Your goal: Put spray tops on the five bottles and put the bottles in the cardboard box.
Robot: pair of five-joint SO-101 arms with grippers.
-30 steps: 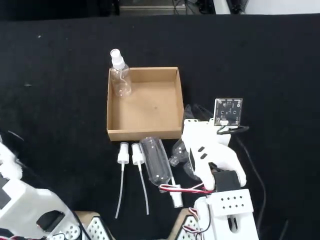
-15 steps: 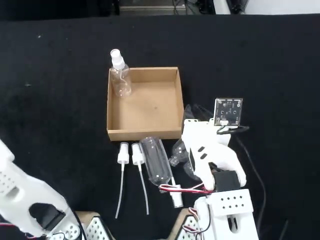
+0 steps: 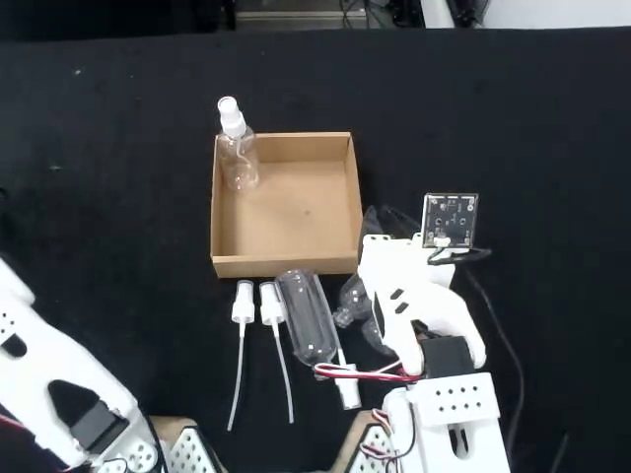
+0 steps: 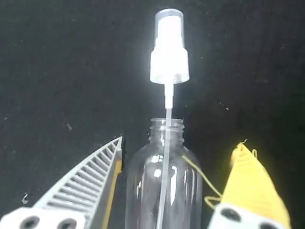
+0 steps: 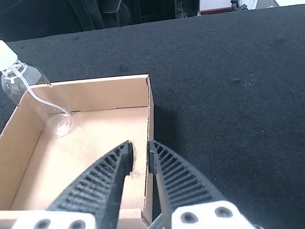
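In the left wrist view my left gripper (image 4: 178, 145) is open around a clear bottle (image 4: 162, 186). A white spray top (image 4: 169, 52) has its tube down the bottle's neck, with the head raised above the neck. The cardboard box (image 3: 286, 264) sits mid-table. One capped bottle (image 3: 239, 163) stands in its far left corner, also seen as the capped bottle (image 5: 24, 83) from the right wrist. My right gripper (image 5: 139, 145) is shut over the box's near right corner (image 5: 147, 95), holding nothing. An open bottle (image 3: 308, 317) lies in front of the box beside two loose spray tops (image 3: 244, 301) (image 3: 271, 305).
Another clear bottle (image 3: 352, 296) lies partly under the right arm (image 3: 419, 315). A third spray top (image 3: 347, 389) lies near that arm's red cables. The left arm's body (image 3: 49, 384) is at the near left corner. Black cloth covers the table.
The left arm's white body has come down and shifted at the near left corner of the high view. The right arm, the box and the loose parts have not moved.
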